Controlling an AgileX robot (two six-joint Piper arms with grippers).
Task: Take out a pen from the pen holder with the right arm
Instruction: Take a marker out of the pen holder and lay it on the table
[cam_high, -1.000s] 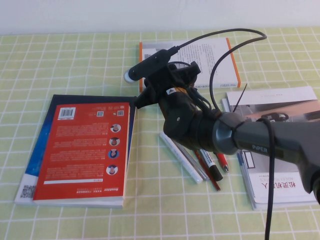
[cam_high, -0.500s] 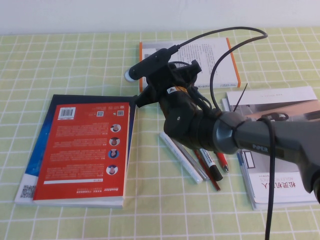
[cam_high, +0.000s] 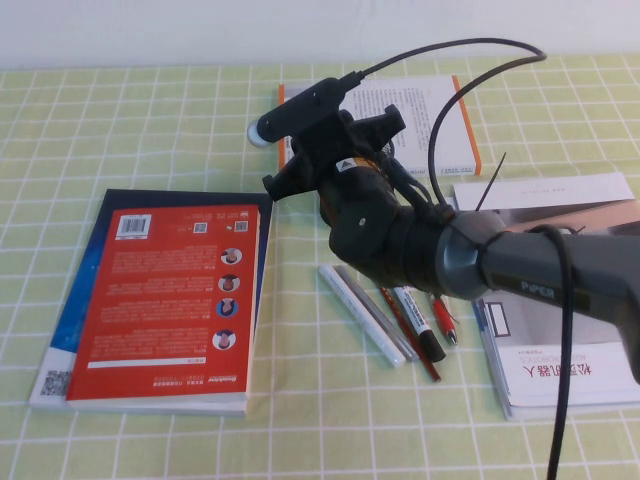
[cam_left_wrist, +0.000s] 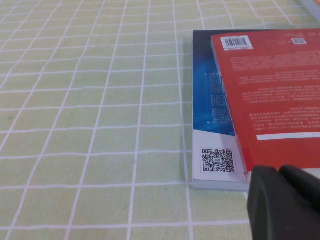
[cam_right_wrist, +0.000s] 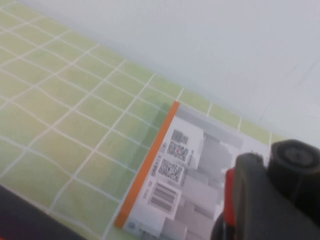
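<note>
Lifted slightly higher and farther than a second ago, the right gripper (cam_right_wrist: 270, 192) hangs by the orange-edged book's (cam_high: 420, 120) left edge. It is clamped on a pen (cam_right_wrist: 295, 162) with a red top. The pen holder is hidden under the arm, so its contents cannot be told, and loose pens (cam_high: 385, 320) lie nearer. At near left, the left gripper (cam_left_wrist: 285, 200), pinched together, hovers in front of the books.

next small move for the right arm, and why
Probably raise the right gripper straight up: it looks shut on a pen near the orange-edged book, and the arm hides whether the pen is clear. Left gripper rests by the red book.
</note>
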